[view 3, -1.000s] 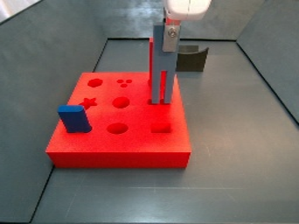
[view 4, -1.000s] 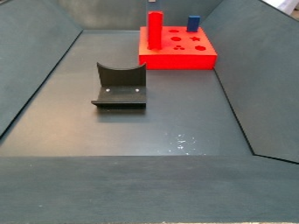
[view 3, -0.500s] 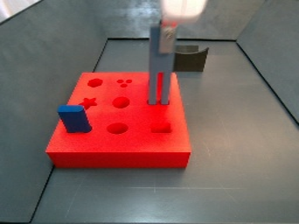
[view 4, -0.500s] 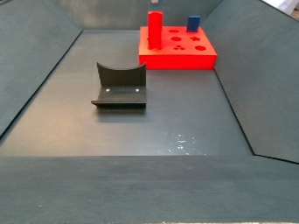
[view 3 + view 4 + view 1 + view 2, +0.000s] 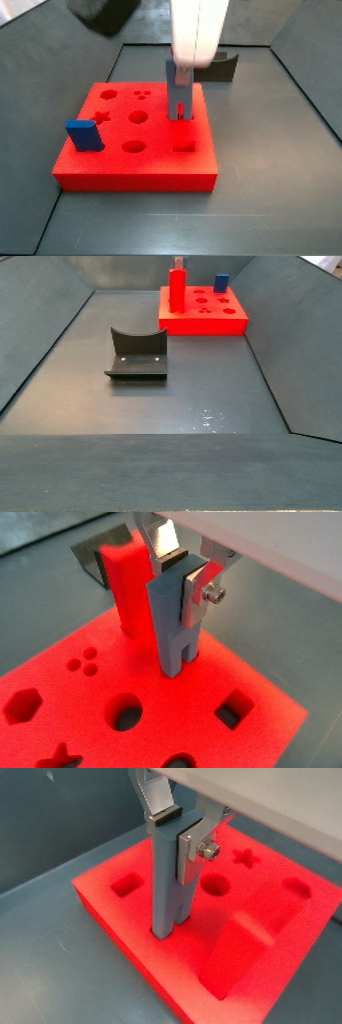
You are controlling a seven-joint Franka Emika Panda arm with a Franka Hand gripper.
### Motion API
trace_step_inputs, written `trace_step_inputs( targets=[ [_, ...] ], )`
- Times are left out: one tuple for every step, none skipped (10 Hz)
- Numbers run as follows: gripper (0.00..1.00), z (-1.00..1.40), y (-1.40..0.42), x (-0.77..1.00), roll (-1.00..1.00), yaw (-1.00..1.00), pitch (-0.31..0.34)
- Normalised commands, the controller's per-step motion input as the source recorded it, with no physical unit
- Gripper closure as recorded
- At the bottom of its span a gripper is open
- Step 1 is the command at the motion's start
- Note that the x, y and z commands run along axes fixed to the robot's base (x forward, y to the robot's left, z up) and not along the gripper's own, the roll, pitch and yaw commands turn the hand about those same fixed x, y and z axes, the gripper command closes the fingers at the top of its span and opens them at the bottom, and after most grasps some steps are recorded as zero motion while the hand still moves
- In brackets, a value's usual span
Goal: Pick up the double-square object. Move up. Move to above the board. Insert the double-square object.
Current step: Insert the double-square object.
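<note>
since the earlier frame the gripper (image 5: 178,574) has come down over the board (image 5: 127,165). its fingers are closed on the post (image 5: 167,888), upright with its foot in a board cut-out beside the red pillar (image 5: 130,587).

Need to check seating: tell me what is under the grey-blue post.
The double-square object, gripped by the hand, meets the red board with its lower end. Its base covers the cut-out beneath, so depth cannot be seen.
</note>
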Motion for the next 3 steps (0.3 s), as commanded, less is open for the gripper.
trace_step_inputs(
  targets=[
    [1.00, -0.35, -0.07, 0.14, 0.00, -0.19, 0.000],
    [1.00, -0.26, 0.00, 0.00, -0.09, 0.00, -0.189],
    [1.00, -0.01, 0.00, 0.00, 0.00, 0.00, -0.044]
  ],
)
